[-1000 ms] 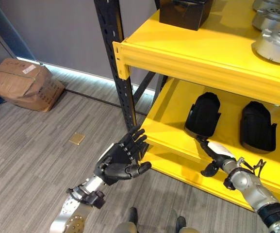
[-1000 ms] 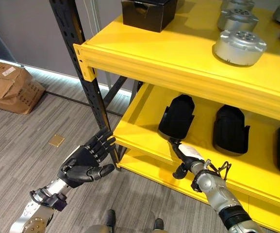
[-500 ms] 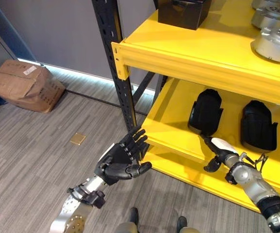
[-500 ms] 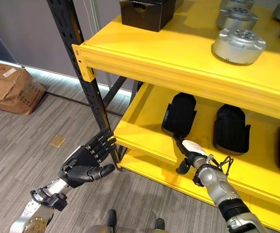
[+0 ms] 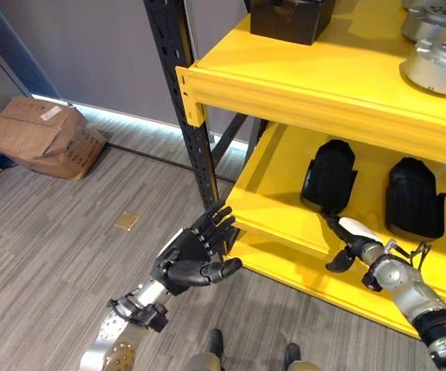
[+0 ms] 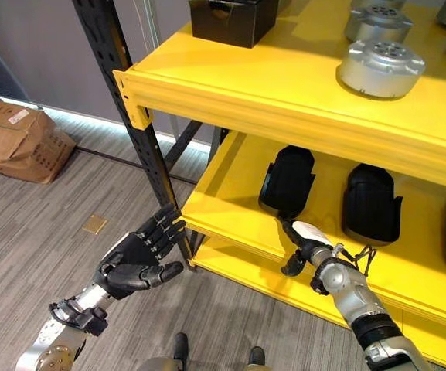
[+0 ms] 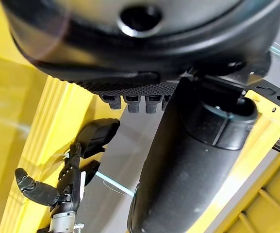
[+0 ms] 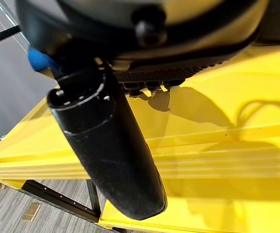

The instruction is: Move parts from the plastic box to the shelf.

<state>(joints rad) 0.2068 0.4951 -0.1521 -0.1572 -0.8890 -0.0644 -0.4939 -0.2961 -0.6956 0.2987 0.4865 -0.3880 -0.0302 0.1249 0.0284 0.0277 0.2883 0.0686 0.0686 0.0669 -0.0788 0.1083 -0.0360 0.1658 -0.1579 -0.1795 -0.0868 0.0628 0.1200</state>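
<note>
The robot's right hand (image 5: pixel 348 236), fingers loose and empty, sits at the lower yellow metal shelf's (image 5: pixel 280 216) front edge just before the leftmost black moulded part (image 5: pixel 329 175); it should draw back clear; left hand (image 5: pixel 193 256) idles, relaxed and empty.

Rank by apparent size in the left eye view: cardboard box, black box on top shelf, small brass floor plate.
1. Cardboard box, largest.
2. Black box, smaller as seen, but cut off by the frame edge, so unsure.
3. Brass floor plate, clearly smallest.
</note>
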